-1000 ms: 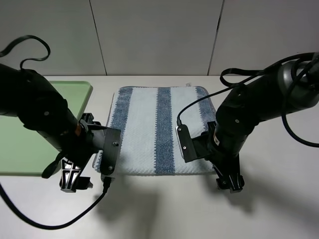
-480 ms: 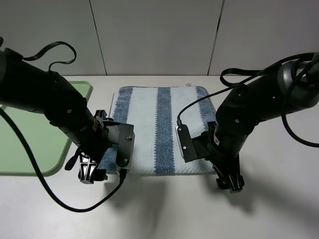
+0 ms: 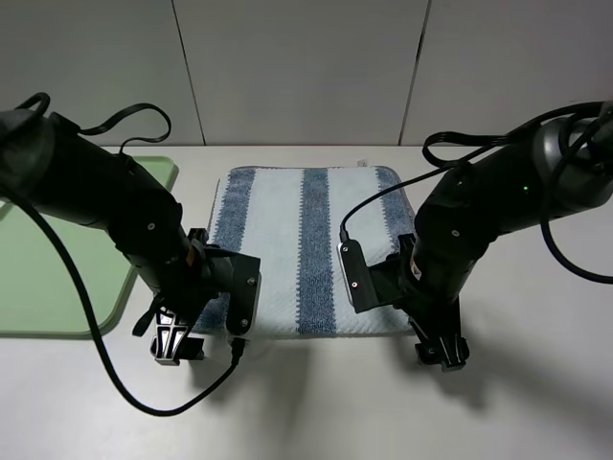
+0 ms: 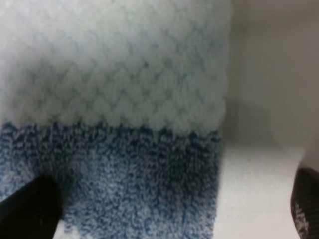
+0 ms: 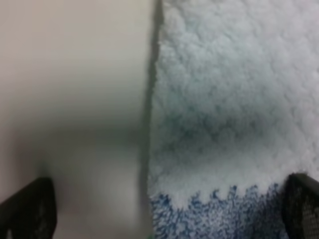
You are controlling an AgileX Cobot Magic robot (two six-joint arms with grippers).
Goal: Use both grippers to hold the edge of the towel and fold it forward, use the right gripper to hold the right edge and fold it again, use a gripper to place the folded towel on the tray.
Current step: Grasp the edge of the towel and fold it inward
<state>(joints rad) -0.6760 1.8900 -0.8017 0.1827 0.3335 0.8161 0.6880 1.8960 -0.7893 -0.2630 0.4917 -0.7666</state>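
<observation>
Having slid rightward, the left claw [image 3: 175,343] stood spread at the near left corner of the towel [image 3: 297,244], a blue stripe [image 4: 124,189] between its fingers [image 4: 25,209]. The right claw [image 3: 441,353] stayed spread at the near right corner. The towel lay flat on the tabletop [image 3: 326,412], the tray [image 3: 48,278] to its left.

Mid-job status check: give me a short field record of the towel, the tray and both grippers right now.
towel: flat and unfolded on the table
tray: left of the towel, partly hidden by the left arm, towel not on it
left gripper: open, low at the towel's near left corner, towel edge between the jaws
right gripper: open, low at the near right corner, towel edge between the jaws
grip: neither gripper closed on the towel
folds done: none
</observation>
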